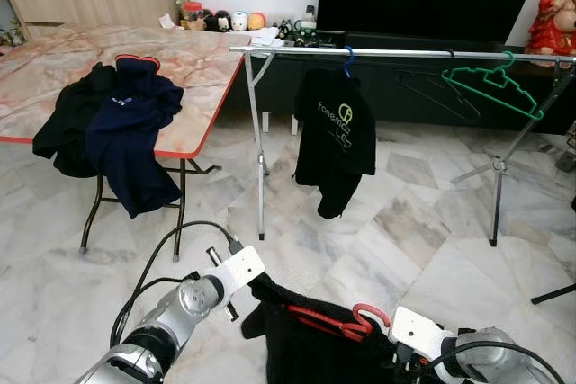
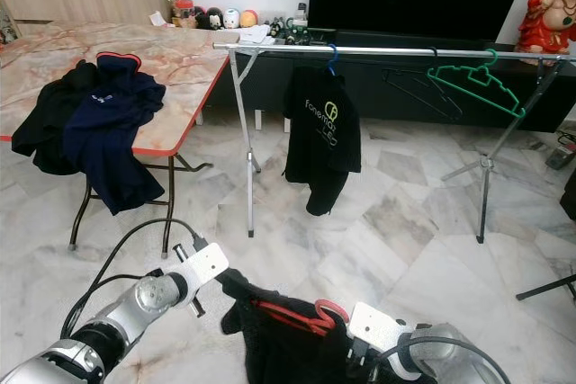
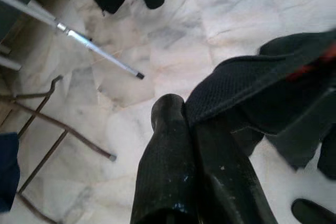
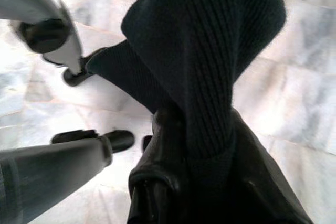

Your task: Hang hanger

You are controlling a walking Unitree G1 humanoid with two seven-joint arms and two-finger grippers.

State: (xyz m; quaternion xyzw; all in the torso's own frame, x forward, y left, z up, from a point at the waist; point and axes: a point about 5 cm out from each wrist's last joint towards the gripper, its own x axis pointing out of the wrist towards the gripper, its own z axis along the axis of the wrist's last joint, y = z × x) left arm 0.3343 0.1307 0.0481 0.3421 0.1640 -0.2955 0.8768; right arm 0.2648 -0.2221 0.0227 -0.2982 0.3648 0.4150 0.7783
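Note:
A black garment [image 1: 297, 348] on a red hanger [image 1: 346, 321] hangs low in front of me, between my two arms. My left gripper [image 3: 181, 114] is shut on a fold of its black fabric [image 3: 252, 87] at the garment's left edge [image 1: 256, 290]. The right gripper [image 4: 184, 150] is shut on the same garment, whose knit fabric [image 4: 210, 51] drapes over the fingers and hides their tips. Ahead stands a silver clothes rail [image 1: 405, 54]. On it hang a black shirt [image 1: 335, 137] on a blue hanger, a bare black hanger [image 1: 441, 92] and a bare green hanger [image 1: 493, 85].
A marble-topped folding table [image 1: 54, 69] stands at the left with dark clothes [image 1: 126, 128] draped over its edge. The rail's legs [image 1: 259, 168] and a tripod foot [image 1: 495, 213] rest on the marble floor. A TV cabinet and a red statue [image 1: 551, 15] lie behind.

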